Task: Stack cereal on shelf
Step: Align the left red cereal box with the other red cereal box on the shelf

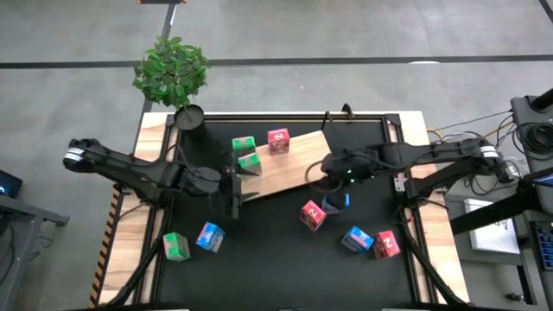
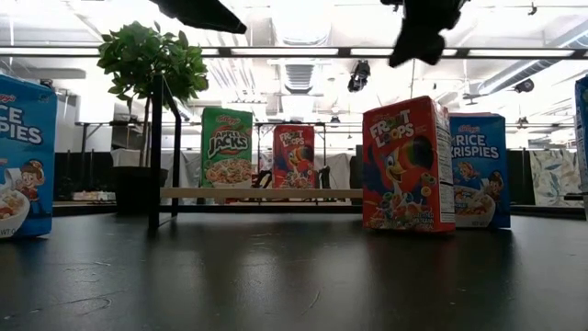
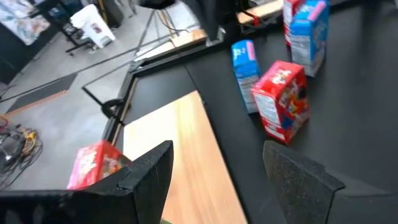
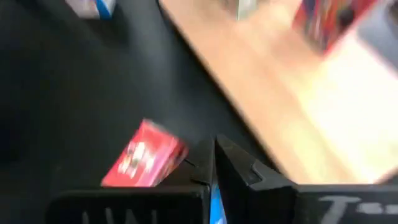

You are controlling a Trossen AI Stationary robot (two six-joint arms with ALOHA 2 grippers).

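The light-wood shelf board point(image 1: 285, 168) is held slanted above the black mat. Two green cereal boxes point(image 1: 246, 154) and one pink-red box point(image 1: 278, 140) stand on it. On the mat stand a pink-red box point(image 1: 313, 214), a blue box point(image 1: 337, 202), another blue box point(image 1: 356, 239) beside a pink-red box point(image 1: 386, 244), and a green box point(image 1: 176, 246) next to a blue box point(image 1: 209, 236). My left gripper point(image 1: 233, 197) point(image 3: 217, 149) is open over the board's near left edge. My right gripper point(image 1: 321, 170) point(image 4: 213, 146) is shut and hangs raised point(image 2: 418, 41) by the board's right end.
A potted plant point(image 1: 173, 73) in a dark pot stands at the table's far left corner. Cables and equipment point(image 1: 527, 138) lie beyond the right edge. Open mat point(image 1: 268, 259) runs along the near middle between the two groups of boxes.
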